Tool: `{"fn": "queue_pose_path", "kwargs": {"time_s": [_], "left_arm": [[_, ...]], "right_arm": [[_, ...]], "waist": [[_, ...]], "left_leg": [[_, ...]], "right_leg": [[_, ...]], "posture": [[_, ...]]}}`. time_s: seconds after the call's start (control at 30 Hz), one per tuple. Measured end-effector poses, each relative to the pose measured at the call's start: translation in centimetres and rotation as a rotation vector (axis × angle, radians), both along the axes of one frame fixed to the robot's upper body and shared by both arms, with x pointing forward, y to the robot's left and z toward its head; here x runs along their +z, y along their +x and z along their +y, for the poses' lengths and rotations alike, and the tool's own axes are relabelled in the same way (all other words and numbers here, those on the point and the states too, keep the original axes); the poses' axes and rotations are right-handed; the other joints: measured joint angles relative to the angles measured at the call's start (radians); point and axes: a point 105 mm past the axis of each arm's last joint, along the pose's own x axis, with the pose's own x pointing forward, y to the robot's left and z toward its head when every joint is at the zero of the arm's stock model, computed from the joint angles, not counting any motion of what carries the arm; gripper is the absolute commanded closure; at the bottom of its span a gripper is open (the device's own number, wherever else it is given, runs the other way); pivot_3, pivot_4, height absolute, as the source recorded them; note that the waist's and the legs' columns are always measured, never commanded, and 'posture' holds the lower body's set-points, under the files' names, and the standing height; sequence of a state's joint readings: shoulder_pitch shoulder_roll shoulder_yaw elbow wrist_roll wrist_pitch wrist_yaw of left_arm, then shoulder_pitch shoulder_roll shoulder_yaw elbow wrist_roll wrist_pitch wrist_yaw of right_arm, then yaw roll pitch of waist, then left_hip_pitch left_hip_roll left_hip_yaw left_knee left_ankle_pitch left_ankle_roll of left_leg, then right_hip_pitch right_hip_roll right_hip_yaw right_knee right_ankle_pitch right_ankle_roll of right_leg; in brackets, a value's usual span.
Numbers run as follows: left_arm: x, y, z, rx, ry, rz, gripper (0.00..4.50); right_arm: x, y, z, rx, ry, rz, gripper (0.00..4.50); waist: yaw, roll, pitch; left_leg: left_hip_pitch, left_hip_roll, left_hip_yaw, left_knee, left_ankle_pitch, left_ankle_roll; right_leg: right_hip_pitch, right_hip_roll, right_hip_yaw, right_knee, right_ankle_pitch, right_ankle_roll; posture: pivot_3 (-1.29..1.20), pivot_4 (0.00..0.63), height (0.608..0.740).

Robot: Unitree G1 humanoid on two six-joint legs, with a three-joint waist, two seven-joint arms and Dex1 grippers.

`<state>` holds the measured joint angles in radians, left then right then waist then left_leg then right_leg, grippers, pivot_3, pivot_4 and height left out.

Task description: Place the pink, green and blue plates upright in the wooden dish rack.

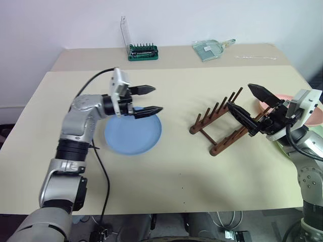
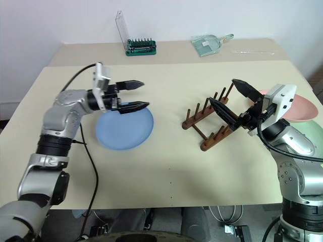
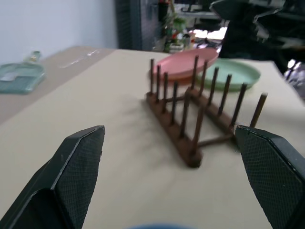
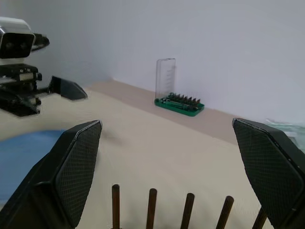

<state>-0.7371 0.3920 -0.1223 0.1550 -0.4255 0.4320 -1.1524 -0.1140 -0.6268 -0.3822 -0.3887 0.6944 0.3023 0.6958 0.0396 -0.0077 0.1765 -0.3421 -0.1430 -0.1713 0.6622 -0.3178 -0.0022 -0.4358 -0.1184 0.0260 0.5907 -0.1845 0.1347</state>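
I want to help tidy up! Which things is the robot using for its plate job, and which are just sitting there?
For the job:
- blue plate
- pink plate
- green plate
- wooden dish rack

Just lying about:
- green screwdriver-bit holder
- clear green dustpan

We see the blue plate (image 1: pixel 132 134) as a smooth, matt disc, without shine; the pink plate (image 3: pixel 183 65) and the green plate (image 3: pixel 238 74) at the right have the same dull, even finish; the wooden dish rack (image 1: pixel 222 123) is dark brown wood, its pegs round and smooth with a faint sheen; the table (image 1: pixel 176 176) is a matt beige surface, flat and plain; the left gripper (image 1: pixel 146 100) and the right gripper (image 1: pixel 251 106) have black fingers, whose inner pads (image 3: pixel 78 164) show a fine cross-hatched texture; the arm shells (image 1: pixel 81 121) look like silver-grey painted metal, lightly glossy; at the far edge, the bit holder (image 1: pixel 143 52) is green plastic with a clear, glossy plastic lid.
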Motion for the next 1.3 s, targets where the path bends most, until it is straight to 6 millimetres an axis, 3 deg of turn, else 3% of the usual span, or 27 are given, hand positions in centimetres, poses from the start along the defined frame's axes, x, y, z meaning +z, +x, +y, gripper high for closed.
{"fn": "queue_pose_path", "kwargs": {"time_s": [0.03,0.13,0.27,0.37,0.63,0.83,0.97,1.3], "left_arm": [[-1.6,-1.7,-2.2,-0.065,0.064,0.103,0.00],[-4.4,-5.2,-4.3,-0.171,0.153,0.290,0.00],[-3.8,-6.8,-5.2,-0.209,0.153,0.333,0.00],[-4.1,-6.5,-5.8,-0.165,0.229,0.269,0.00],[-9.2,-4.9,-9.1,0.005,0.427,0.202,0.00],[-9.3,-4.6,-12.4,0.017,0.416,0.202,0.00],[-9.8,-5.4,-12.9,-0.030,0.437,0.217,0.00],[-10.3,-5.1,-15.0,-0.009,0.477,0.177,0.00]], "right_arm": [[-0.3,-0.2,-0.3,-0.006,-0.005,0.007,0.04],[-0.9,-0.7,-1.5,-0.049,-0.005,0.030,0.04],[-1.9,-1.4,-2.9,-0.097,-0.008,0.067,0.04],[-2.0,-1.6,-3.2,-0.113,-0.008,0.070,0.04],[-1.2,-1.8,-3.5,-0.141,-0.024,0.032,0.04],[-0.9,-2.0,-4.2,-0.166,-0.042,0.022,0.04],[-0.8,-2.0,-4.3,-0.172,-0.042,0.019,0.04],[-0.8,-2.4,-4.5,-0.198,-0.046,0.016,0.04]], "waist": [[-0.001,0.000,0.000],[-0.011,0.000,0.000],[-0.011,0.000,0.000],[-0.007,0.000,0.000],[0.001,0.000,0.000],[0.002,0.000,0.000],[-0.003,0.001,0.000],[0.002,0.002,-0.001]], "left_leg": [[0.000,0.000,0.000,0.000,0.000,0.000],[0.000,0.000,0.001,0.000,-0.001,-0.001],[0.000,0.001,0.001,0.000,-0.001,0.001],[0.003,0.001,0.001,0.000,-0.001,0.000],[0.002,0.001,0.001,0.001,-0.001,0.000],[0.002,0.000,0.001,0.001,-0.002,0.002],[0.002,0.001,0.001,0.000,-0.003,0.002],[0.002,0.000,0.001,0.001,-0.003,0.004]], "right_leg": [[0.000,0.000,0.000,0.000,0.000,0.000],[-0.002,0.001,0.001,0.002,0.000,0.000],[-0.002,0.001,0.001,0.003,0.000,0.000],[0.002,0.001,0.001,0.003,0.000,0.000],[0.002,0.001,0.001,0.000,0.000,0.000],[0.003,0.001,0.001,-0.003,0.000,0.001],[0.003,0.001,0.001,-0.003,0.000,0.001],[0.006,0.001,0.001,-0.007,0.001,0.003]], "posture": [[0.00,0.150,0.740],[0.00,0.150,0.740],[0.00,0.150,0.740],[0.00,0.150,0.740],[0.00,0.150,0.740],[0.00,0.150,0.740],[0.00,0.150,0.740],[0.00,0.150,0.740]]}}
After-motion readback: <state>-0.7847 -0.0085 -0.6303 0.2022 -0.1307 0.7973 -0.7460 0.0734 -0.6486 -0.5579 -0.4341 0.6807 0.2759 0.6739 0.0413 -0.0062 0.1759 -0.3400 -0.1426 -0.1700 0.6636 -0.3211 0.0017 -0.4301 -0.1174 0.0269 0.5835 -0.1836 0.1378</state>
